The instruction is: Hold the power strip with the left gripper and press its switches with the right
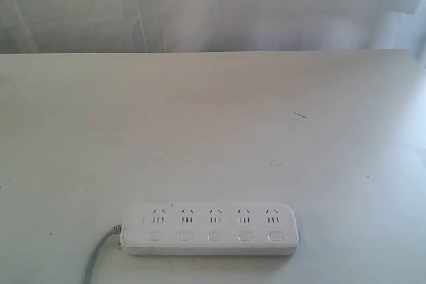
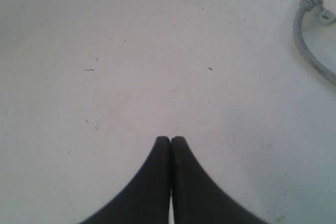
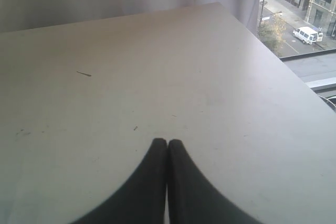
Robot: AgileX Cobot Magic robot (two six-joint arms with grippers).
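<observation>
Currently the power strip (image 1: 211, 229) lies flat toward the counter's (image 1: 213, 131) near edge, switches (image 1: 215, 236) up for pressing, with the left end effector (image 2: 170, 140) and right end effector (image 3: 167, 142) closed and empty.

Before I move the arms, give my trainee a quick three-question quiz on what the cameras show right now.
1. True or false: the left pincer is gripping the power strip.
2. How many switches are on the strip? A) three B) five C) seven
3. Fill in: in the exterior view, the grey cord leaves the strip at its ___ end.

Key: 1 false, it is closed over bare table; 2 B; 3 left.
</observation>
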